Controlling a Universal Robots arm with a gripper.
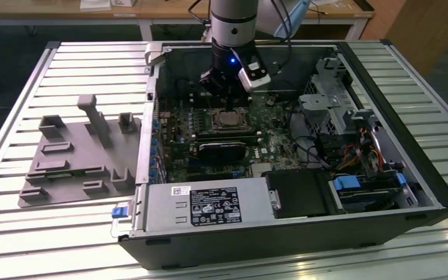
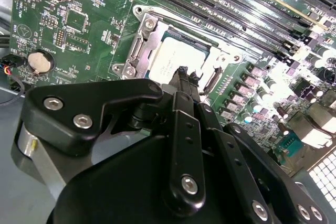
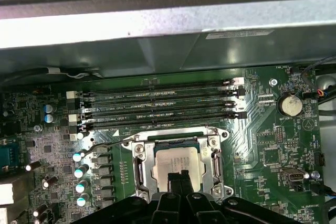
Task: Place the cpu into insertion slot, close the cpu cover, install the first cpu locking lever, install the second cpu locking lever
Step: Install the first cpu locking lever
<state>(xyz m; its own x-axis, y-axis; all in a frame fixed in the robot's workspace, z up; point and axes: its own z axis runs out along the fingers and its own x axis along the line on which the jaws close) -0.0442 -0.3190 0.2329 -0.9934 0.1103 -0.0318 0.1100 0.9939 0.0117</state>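
Item: black two-finger gripper (image 3: 180,178), tips pinched together and empty, poised over the dull silver square cpu (image 3: 177,161). The chip lies in the metal-rimmed insertion slot (image 3: 173,140). The thin silvery cpu cover (image 3: 137,169) appears lowered. Lever stage, seemingly; the thin wire lever (image 3: 102,146) calls for precise tip contact.

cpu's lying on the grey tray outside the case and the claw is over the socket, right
No: the cpu sits in the socket, not on the tray, as the first wrist view shows. The claw is over the socket, as you said.
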